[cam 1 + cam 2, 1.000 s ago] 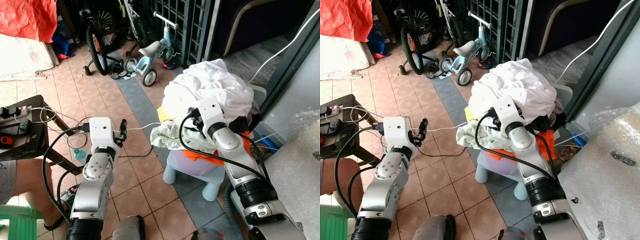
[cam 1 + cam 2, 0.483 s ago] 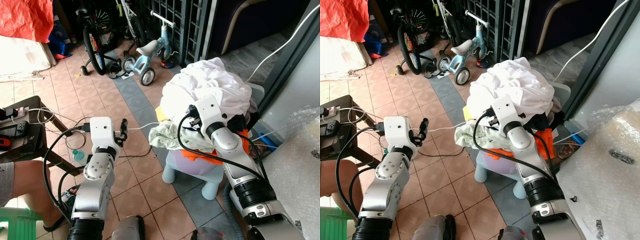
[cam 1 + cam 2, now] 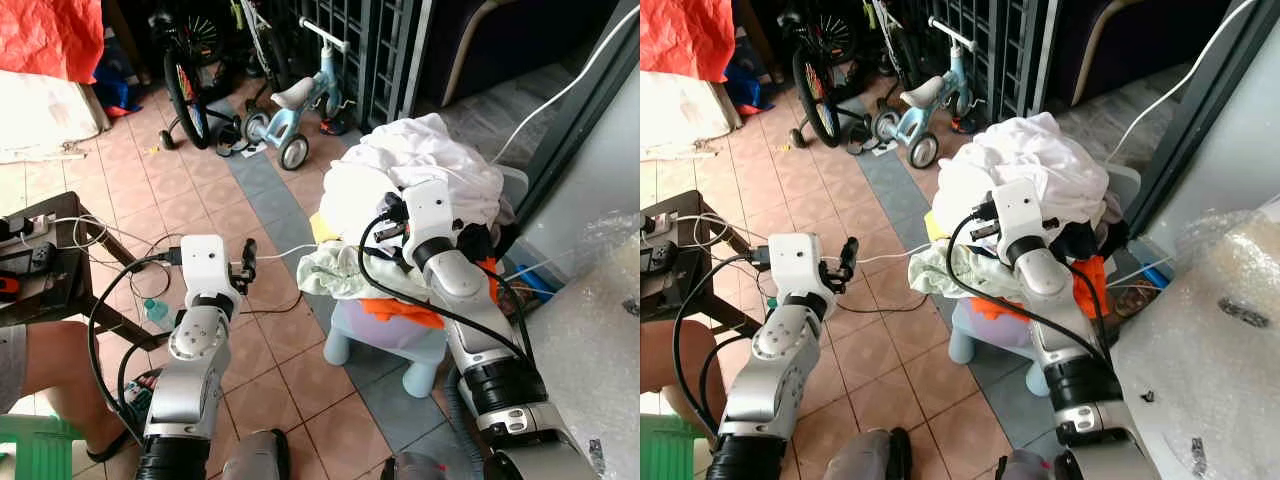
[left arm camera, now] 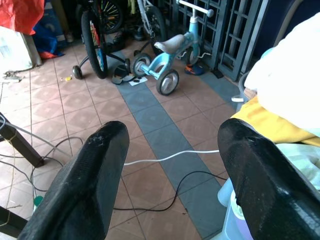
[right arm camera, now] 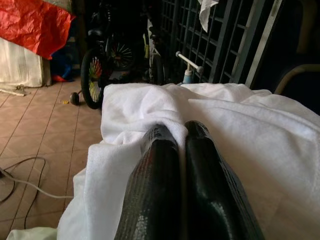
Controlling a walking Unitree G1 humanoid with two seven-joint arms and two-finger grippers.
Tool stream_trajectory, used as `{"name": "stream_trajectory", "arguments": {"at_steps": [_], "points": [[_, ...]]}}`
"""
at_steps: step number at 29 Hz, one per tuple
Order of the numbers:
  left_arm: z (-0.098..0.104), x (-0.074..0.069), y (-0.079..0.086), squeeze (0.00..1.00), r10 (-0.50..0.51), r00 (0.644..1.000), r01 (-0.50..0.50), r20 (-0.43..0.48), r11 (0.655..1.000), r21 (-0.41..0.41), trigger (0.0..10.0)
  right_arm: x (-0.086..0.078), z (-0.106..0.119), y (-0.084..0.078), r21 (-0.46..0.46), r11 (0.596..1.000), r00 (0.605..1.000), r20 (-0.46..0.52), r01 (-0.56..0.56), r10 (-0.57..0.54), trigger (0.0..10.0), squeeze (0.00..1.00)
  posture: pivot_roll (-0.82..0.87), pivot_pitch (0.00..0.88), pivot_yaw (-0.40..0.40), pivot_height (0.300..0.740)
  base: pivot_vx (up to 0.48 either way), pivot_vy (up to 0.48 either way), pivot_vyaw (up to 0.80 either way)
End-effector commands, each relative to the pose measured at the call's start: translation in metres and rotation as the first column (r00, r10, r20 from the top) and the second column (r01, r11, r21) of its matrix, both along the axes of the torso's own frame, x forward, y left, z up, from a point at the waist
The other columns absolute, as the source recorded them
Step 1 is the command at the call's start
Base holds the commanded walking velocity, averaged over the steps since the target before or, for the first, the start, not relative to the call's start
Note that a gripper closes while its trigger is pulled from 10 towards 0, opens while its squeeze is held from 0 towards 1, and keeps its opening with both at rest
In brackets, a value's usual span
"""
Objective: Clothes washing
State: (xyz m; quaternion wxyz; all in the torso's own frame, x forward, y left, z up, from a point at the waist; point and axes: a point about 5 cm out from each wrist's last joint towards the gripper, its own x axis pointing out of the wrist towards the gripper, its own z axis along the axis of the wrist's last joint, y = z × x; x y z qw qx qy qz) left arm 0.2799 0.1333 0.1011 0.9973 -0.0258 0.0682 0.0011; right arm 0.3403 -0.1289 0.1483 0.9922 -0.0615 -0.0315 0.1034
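- Home porch or utility area, tiled floor (image 3: 290,330)
- Kids' tricycle (image 3: 297,105) and bicycle (image 3: 185,70) parked by metal grille (image 3: 385,40)
- Laundry pile (image 3: 420,175) heaped on plastic stool (image 3: 375,335)
- Cables (image 3: 120,240) trailing across tiles

My left hand (image 4: 170,185) hangs spread wide over the tiled floor (image 4: 75,107); a white cable (image 4: 170,156) crosses between its fingers, blue tricycle (image 4: 172,52) beyond.

White laundry (image 3: 425,165), orange garment (image 3: 400,310)
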Motion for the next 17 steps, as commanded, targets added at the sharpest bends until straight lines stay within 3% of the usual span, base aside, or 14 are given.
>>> {"name": "stream_trajectory", "arguments": {"at_steps": [1,4,9,10,13,15,17], "points": [[-0.005,-0.002,0.003,0.00,0.013,1.000,-0.013,-0.025,1.000,-0.003,10.0,0.004,0.026,0.000,0.072,0.997,0.996,0.092,-0.001,-0.006,0.0,0.00,-0.02,0.079,0.056,0.740,0.000,0.000,0.00],[-0.006,-0.002,0.004,0.00,0.019,1.000,-0.019,-0.025,1.000,-0.004,10.0,0.010,0.049,-0.011,0.150,0.988,0.986,0.156,0.041,-0.064,0.0,0.00,-0.02,0.076,0.055,0.740,0.000,0.000,0.00],[-0.005,-0.001,0.004,0.00,0.021,1.000,-0.021,-0.018,1.000,-0.001,10.0,0.014,0.075,-0.027,0.193,0.974,0.954,0.250,0.119,-0.167,0.0,0.00,-0.02,0.075,0.055,0.740,0.000,0.000,0.00],[-0.001,-0.001,0.000,0.00,-0.007,1.000,0.007,0.012,1.000,0.028,10.0,0.015,0.097,-0.047,0.197,0.958,0.904,0.333,0.211,-0.268,0.0,0.00,-0.03,0.074,0.058,0.740,0.000,0.000,0.00],[0.001,-0.001,-0.003,0.00,-0.020,1.000,0.019,0.023,0.999,0.035,10.0,0.013,0.125,-0.074,0.207,0.924,0.822,0.424,0.322,-0.381,0.0,0.00,-0.04,0.072,0.062,0.740,0.000,0.000,0.00],[0.001,0.000,-0.003,0.00,-0.016,1.000,0.015,0.027,0.999,0.029,10.0,0.013,0.136,-0.085,0.209,0.916,0.800,0.445,0.343,-0.402,0.0,0.00,-0.04,0.071,0.064,0.740,0.000,0.000,0.00],[0.001,0.001,-0.003,0.00,-0.014,0.999,0.013,0.028,1.000,0.027,10.0,0.014,0.136,-0.087,0.214,0.922,0.814,0.435,0.322,-0.385,0.0,0.00,-0.05,0.070,0.065,0.740,0.000,0.000,0.00]]}}
